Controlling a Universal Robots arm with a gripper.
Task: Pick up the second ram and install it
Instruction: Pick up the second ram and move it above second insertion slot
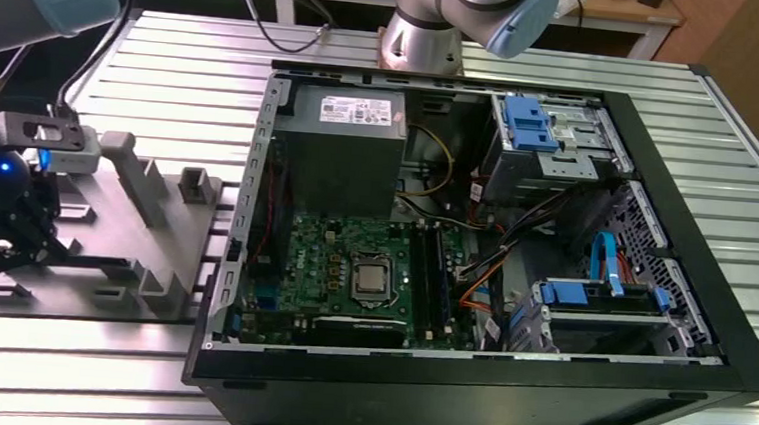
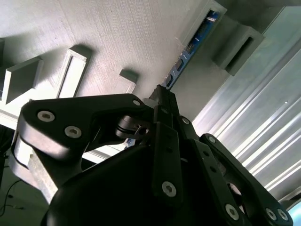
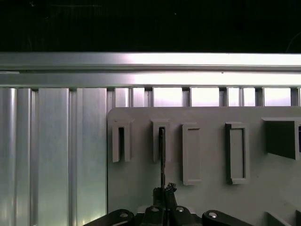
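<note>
Exterior view's left: black linkage gripper (image 1: 33, 240) down over flat grey plastic holder plate (image 1: 104, 233) with upright slotted blocks, all on ribbed aluminium table (image 1: 163, 57). Pincer clenched on second ram (image 2: 190, 48), a thin flat stick with blue board edge. In first wrist view second ram (image 3: 162, 160) is edge-on, a dark line, far end sitting in narrow slotted block. Further right: open black PC case (image 1: 474, 390), green motherboard (image 1: 316, 258) and square silver processor (image 1: 372, 277) inside.

One ram (image 2: 190, 47), one case (image 1: 475, 380), one fixture (image 1: 139, 216)
</note>
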